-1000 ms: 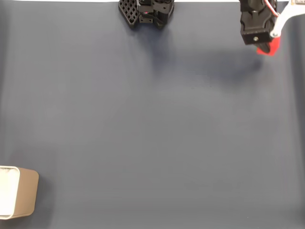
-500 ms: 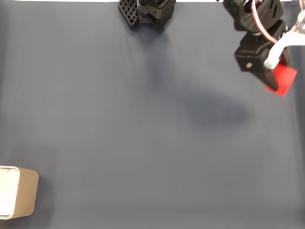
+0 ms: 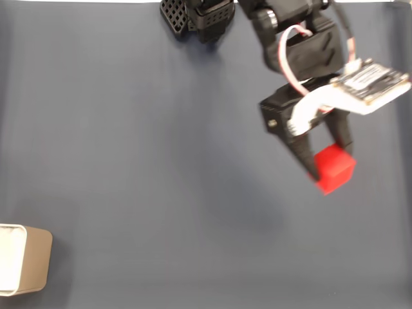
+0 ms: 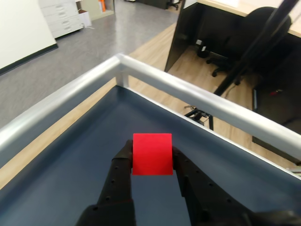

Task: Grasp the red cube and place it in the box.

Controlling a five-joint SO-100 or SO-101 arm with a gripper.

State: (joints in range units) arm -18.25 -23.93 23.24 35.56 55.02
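The red cube (image 3: 335, 168) hangs above the blue-grey table at the right of the fixed view, pinched between the black fingers of my gripper (image 3: 328, 164). In the wrist view the red cube (image 4: 152, 154) sits squarely between the two fingers (image 4: 120, 174), and my gripper (image 4: 151, 157) is shut on it, lifted well off the table. The box (image 3: 26, 268), tan outside and white inside, stands at the lower left edge of the fixed view, far from the cube and partly cut off by the frame.
The arm's black base (image 3: 199, 16) stands at the top middle of the fixed view. In the wrist view a metal rail (image 4: 188, 94) borders the table corner, with an office floor, desks and a chair (image 4: 263, 28) beyond.
The arm has lifted and swung from the top right corner down and leftward with the red cube held, now hanging high over the right middle of the table.
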